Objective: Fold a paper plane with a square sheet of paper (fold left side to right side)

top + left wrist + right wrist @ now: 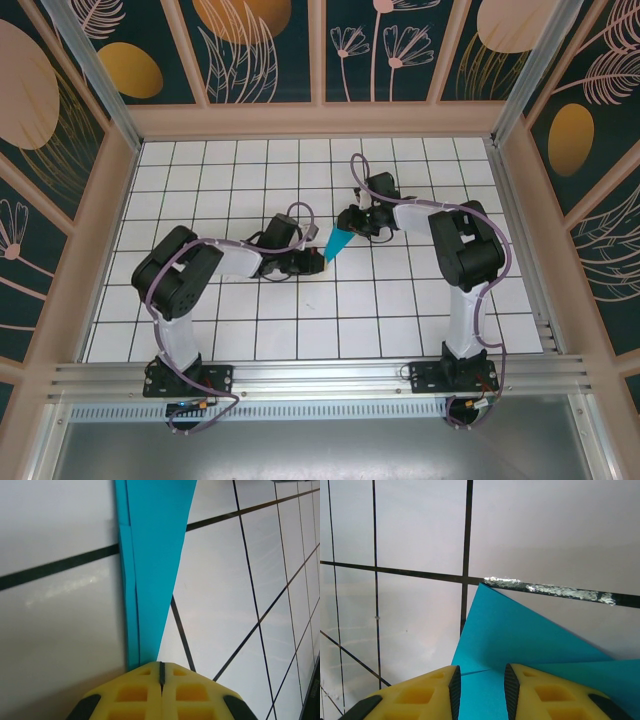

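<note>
Paper plane (pixel 337 243) lies mid-table (pixel 400 300), tip at 7 o'clock, wide tail at 1 o'clock. Left gripper (pixel 161 672): jaws together, clamped on the tip. Right gripper (pixel 481 672): jaws apart, astride the tail. Both arms flank the plane at 9 and 3 o'clock. Bare tiles lie at 12 and 6 o'clock. Floral wall panels (pixel 250 45) stand well apart.

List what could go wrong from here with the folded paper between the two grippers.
1. The left gripper is shut on the narrow tip of the paper plane. A pull away from the other arm could tear or crumple that thin point.
2. The right gripper has its fingers apart at the wide end, so the paper is probably not pinned there. It may slide sideways, and the layered folds could spring open.
</note>
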You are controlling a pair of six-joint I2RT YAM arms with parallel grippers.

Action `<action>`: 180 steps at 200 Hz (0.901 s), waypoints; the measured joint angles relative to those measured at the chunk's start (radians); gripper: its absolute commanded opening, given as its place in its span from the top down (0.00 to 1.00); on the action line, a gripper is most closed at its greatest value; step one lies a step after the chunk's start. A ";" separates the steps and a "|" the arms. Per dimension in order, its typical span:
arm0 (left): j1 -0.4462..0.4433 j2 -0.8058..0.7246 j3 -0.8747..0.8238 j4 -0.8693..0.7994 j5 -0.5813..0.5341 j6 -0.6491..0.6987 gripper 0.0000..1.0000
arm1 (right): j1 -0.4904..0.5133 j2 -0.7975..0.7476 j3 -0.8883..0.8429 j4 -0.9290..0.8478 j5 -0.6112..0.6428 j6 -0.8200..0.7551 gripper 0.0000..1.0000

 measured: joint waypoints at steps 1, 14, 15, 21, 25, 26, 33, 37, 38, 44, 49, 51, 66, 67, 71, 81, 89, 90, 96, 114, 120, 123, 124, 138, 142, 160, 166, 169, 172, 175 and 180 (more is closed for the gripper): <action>0.000 -0.002 -0.001 -0.001 0.000 0.000 0.97 | 0.000 0.000 0.000 0.000 0.000 0.000 0.67; 0.000 -0.010 -0.009 -0.008 0.000 0.005 0.97 | 0.000 0.000 0.000 0.000 0.000 0.000 0.66; 0.000 -0.011 -0.009 -0.010 0.000 0.007 0.97 | 0.000 0.000 0.000 0.000 0.000 0.000 0.66; 0.000 -0.013 -0.009 -0.016 0.000 0.010 0.97 | 0.000 0.000 0.000 0.000 0.000 0.000 0.66; 0.000 -0.014 -0.009 -0.021 0.000 0.013 0.97 | 0.000 0.000 0.000 0.000 0.000 0.000 0.66; 0.000 -0.014 -0.009 -0.021 0.000 0.013 0.97 | 0.000 0.000 0.000 0.000 0.000 0.000 0.66; 0.000 -0.017 -0.009 -0.029 0.000 0.019 0.97 | 0.000 0.000 0.000 0.000 0.000 0.000 0.66; 0.000 -0.019 -0.010 -0.033 0.000 0.020 0.97 | 0.000 0.000 0.000 0.000 0.000 0.000 0.66; 0.000 -0.019 -0.010 -0.034 0.000 0.021 0.97 | 0.000 0.000 0.000 0.000 0.000 0.000 0.66; 0.000 -0.022 -0.011 -0.039 -0.001 0.023 0.97 | 0.000 0.000 0.000 0.000 0.000 0.000 0.66; 0.000 -0.024 -0.012 -0.043 -0.001 0.024 0.97 | 0.000 0.000 0.000 0.000 0.000 0.000 0.67; 0.000 -0.024 -0.013 -0.043 -0.001 0.026 0.97 | 0.000 0.000 0.000 0.000 0.000 0.000 0.67; 0.000 -0.032 -0.021 -0.047 -0.001 0.027 0.98 | 0.000 0.000 0.000 0.000 0.000 0.000 0.66; 0.000 -0.033 -0.022 -0.048 -0.001 0.027 0.98 | 0.000 0.000 0.000 0.000 0.000 0.000 0.67; 0.000 -0.037 -0.026 -0.051 -0.001 0.027 0.98 | 0.000 0.000 0.000 0.000 0.000 0.000 0.66; 0.000 -0.050 -0.036 -0.063 0.000 0.027 0.98 | 0.000 0.000 0.000 0.000 0.000 0.000 0.66; 0.000 -0.064 -0.045 -0.080 0.000 0.027 0.98 | 0.000 0.000 0.000 0.000 0.000 0.000 0.66; 0.000 -0.065 -0.046 -0.082 0.000 0.027 0.98 | 0.000 0.000 0.000 0.000 0.000 0.000 0.66; 0.000 -0.075 -0.051 -0.095 0.000 0.027 0.98 | 0.000 0.000 0.000 0.000 0.000 0.000 0.66; 0.003 -0.108 -0.068 -0.144 0.000 0.026 0.97 | 0.000 -0.001 0.000 0.001 -0.001 -0.001 0.66; 0.006 -0.124 -0.075 -0.161 0.001 0.025 0.97 | 0.000 -0.001 0.000 0.001 -0.003 -0.001 0.65; 0.007 -0.132 -0.078 -0.170 0.002 0.024 0.97 | 0.000 -0.002 0.000 0.001 -0.004 -0.001 0.65; 0.008 -0.135 -0.079 -0.172 0.002 0.023 0.97 | 0.000 -0.002 0.000 0.001 -0.004 -0.001 0.65; 0.027 -0.190 -0.089 -0.204 0.011 0.018 0.93 | 0.000 -0.005 0.000 0.001 -0.003 -0.003 0.64; 0.033 -0.204 -0.089 -0.210 0.012 0.018 0.92 | 0.000 -0.006 0.000 0.000 -0.003 -0.004 0.64; 0.067 -0.280 -0.087 -0.219 0.013 0.018 0.86 | 0.000 -0.013 0.004 -0.012 0.010 -0.008 0.63; 0.076 -0.301 -0.085 -0.221 0.008 0.019 0.82 | 0.000 -0.018 0.007 -0.023 0.018 -0.008 0.62; 0.081 -0.311 -0.082 -0.223 0.004 0.018 0.81 | 0.000 -0.021 0.009 -0.029 0.022 -0.009 0.62; 0.085 -0.320 -0.079 -0.225 -0.002 0.019 0.80 | -0.001 -0.026 0.010 -0.036 0.029 -0.010 0.62; 0.089 -0.327 -0.076 -0.226 -0.006 0.016 0.79 | -0.001 -0.030 0.011 -0.042 0.033 -0.011 0.61; 0.093 -0.339 -0.072 -0.228 -0.021 0.016 0.77 | -0.001 -0.042 0.014 -0.053 0.042 -0.012 0.60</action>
